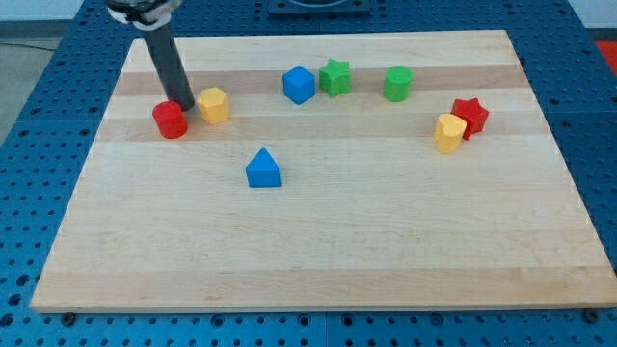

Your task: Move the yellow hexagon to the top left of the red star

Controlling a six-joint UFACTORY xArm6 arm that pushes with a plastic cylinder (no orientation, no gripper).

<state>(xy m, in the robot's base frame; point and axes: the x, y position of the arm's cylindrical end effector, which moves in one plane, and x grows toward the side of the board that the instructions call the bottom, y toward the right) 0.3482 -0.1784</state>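
Blue perforated benching frames a pale wooden board [318, 251] on which the rod, which carries no jaws to open or close, has my tip [185, 107] planted between a red cylinder [170, 120] just to its left and the yellow hexagon [213, 105] just to its right, near touching both. The red star [471, 115] sits well apart toward the view's right, a second yellow block [448, 132] touching its lower left. It looks like the opening of the push: next needs a long rightward shove passing the blue cube [299, 84], green star [335, 76] and green cylinder [397, 83]; no containers present.
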